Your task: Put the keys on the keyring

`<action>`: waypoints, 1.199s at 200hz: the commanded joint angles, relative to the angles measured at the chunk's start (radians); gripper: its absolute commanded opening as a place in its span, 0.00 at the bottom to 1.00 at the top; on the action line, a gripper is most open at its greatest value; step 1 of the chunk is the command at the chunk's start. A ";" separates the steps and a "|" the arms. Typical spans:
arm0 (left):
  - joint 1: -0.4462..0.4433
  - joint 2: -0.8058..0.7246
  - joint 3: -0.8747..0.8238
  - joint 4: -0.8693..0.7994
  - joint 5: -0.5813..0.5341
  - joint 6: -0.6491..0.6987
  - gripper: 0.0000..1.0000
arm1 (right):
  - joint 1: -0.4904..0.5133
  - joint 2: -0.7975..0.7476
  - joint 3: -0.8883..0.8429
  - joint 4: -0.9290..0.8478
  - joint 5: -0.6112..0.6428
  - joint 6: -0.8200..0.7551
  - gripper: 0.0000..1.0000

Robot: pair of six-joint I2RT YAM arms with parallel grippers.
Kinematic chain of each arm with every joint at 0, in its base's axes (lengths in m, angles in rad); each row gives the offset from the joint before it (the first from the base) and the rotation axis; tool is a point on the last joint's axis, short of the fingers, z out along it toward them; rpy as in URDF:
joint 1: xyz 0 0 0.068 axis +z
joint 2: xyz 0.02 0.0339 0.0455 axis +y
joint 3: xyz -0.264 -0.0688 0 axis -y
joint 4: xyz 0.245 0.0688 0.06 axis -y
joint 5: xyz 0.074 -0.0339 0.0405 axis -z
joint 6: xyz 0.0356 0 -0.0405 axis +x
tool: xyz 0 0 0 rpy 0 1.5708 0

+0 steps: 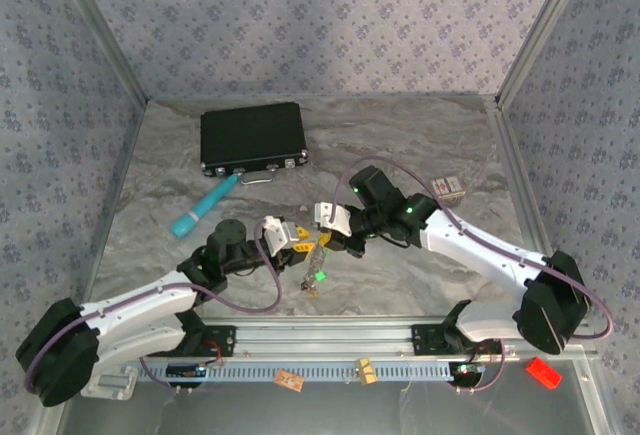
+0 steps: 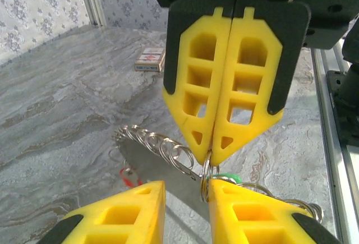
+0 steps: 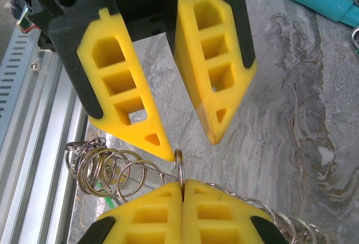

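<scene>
The keyring (image 3: 179, 164) is pinched in the closed right claw (image 3: 183, 187), while the left claw (image 3: 190, 146) is held slightly parted just beside it.

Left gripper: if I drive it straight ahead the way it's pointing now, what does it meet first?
Likely the keyring: one ring stands just ahead of the open left gripper, pinched by the shut right gripper facing it. That gripper's fingers come right behind; depth is unclear.
</scene>
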 commanded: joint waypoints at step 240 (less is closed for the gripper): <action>0.002 0.000 -0.031 0.195 0.084 -0.044 0.00 | -0.044 -0.055 -0.138 0.221 -0.108 0.158 0.27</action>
